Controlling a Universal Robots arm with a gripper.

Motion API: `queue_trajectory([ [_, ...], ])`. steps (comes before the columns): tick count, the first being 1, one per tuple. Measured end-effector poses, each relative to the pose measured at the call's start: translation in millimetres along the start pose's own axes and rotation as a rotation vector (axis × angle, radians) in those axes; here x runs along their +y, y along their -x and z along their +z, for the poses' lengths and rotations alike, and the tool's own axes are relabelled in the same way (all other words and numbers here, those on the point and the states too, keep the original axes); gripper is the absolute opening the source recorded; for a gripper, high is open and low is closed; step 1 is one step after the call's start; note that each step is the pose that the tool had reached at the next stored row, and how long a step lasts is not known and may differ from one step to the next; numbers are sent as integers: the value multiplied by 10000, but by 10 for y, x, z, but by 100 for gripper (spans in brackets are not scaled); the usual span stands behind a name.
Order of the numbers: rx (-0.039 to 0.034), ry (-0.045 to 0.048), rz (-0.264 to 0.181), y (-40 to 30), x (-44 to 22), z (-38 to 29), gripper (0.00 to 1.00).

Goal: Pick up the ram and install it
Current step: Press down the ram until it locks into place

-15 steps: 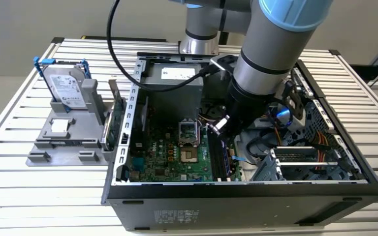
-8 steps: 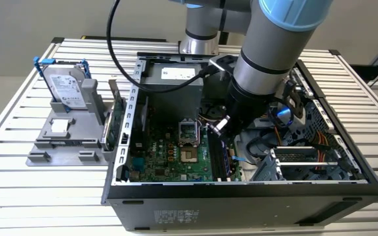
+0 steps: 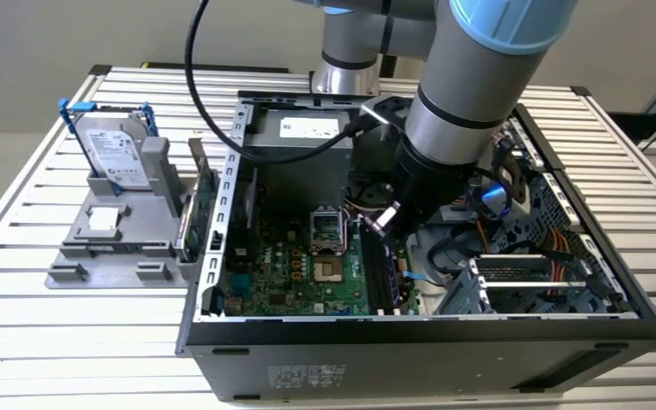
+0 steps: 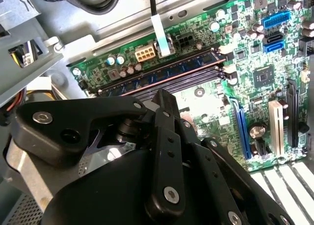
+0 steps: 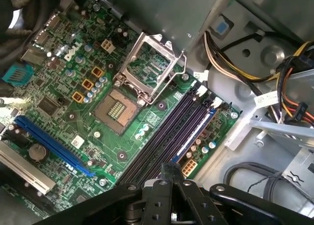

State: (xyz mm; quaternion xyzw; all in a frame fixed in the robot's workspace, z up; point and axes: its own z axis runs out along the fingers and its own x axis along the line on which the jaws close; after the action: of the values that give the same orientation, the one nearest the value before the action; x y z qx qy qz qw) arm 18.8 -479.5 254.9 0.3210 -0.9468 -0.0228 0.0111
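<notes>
The grey robot arm with blue joint caps is cut off at the exterior view's top edge. In both wrist views the black tool's body runs off the lower edge — its fingertips are close together.

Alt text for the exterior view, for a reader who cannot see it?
A grey robot arm with blue joint caps reaches down into an open black computer case, its tool low over the dark memory slots beside the green motherboard. On the exterior view's left, a silver hard drive with blue rails stands in a grey holder.
</notes>
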Motion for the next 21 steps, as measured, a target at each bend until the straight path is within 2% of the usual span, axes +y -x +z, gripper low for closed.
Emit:
queue_trajectory([
  [13, 13, 28, -756, 2, 2, 0, 0],
  [21, 38, 35, -1383, 2, 1, 0, 0],
])
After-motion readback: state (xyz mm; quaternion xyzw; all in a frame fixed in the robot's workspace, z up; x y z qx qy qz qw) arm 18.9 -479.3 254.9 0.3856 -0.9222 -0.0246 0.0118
